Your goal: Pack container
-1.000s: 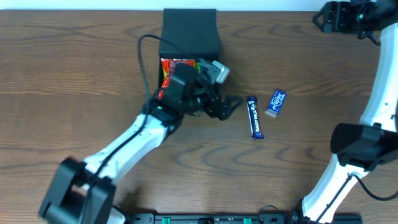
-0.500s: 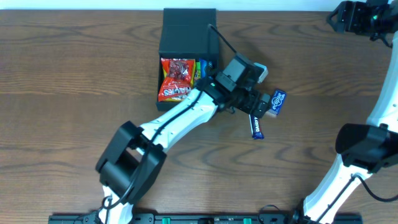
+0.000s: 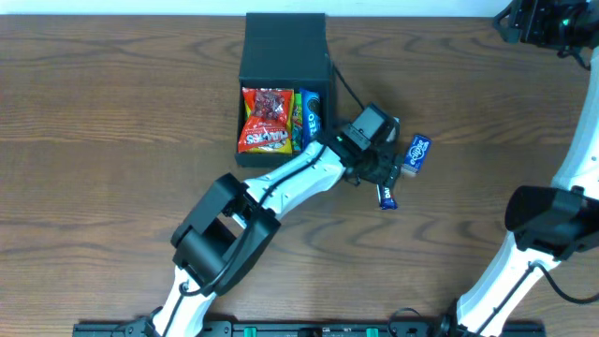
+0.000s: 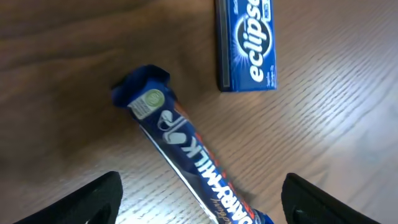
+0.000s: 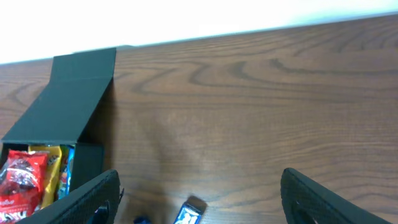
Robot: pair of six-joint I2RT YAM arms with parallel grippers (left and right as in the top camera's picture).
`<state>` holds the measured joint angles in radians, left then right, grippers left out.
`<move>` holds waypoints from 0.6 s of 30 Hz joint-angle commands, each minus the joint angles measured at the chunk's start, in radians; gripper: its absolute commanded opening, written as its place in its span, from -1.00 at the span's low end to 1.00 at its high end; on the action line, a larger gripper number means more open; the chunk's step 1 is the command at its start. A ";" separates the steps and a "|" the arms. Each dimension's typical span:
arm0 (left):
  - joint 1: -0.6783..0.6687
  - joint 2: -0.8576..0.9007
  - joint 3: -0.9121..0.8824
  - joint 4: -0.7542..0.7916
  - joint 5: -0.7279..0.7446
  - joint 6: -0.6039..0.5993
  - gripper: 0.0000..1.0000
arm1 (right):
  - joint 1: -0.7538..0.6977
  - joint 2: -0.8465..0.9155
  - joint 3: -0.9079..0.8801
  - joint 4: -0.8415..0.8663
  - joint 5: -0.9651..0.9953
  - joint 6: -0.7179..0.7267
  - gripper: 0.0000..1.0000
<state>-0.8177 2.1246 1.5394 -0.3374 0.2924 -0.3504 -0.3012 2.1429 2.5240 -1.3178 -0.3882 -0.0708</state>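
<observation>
I see my left end effector (image 4: pixel 200 198) open wide over the blue chocolate bar (image 4: pixel 186 155) near the gum pack (image 4: pixel 247 43) on the desk (image 3: pixel 112 140), my right end effector (image 5: pixel 199 200) open at the upper right, and the green container (image 3: pixel 285 51) at top middle, with snacks (image 3: pixel 267 120) inside.

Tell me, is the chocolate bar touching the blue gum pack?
Apart. The left wrist view shows a strip of bare wood between the chocolate bar and the gum pack.
</observation>
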 commanded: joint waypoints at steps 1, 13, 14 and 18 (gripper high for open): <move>-0.033 0.014 0.019 -0.006 -0.089 -0.004 0.62 | -0.008 0.004 -0.006 0.010 0.000 0.025 0.67; -0.075 0.047 0.019 -0.029 -0.229 0.006 0.48 | -0.008 0.004 -0.006 0.021 -0.001 0.047 0.73; -0.076 0.054 0.019 -0.028 -0.229 0.006 0.48 | -0.008 0.004 -0.005 0.021 -0.001 0.049 0.74; -0.079 0.066 0.019 -0.034 -0.246 0.006 0.43 | -0.008 0.004 -0.005 0.021 -0.001 0.048 0.74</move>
<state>-0.8898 2.1700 1.5394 -0.3630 0.0879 -0.3473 -0.3012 2.1429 2.5240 -1.2972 -0.3885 -0.0360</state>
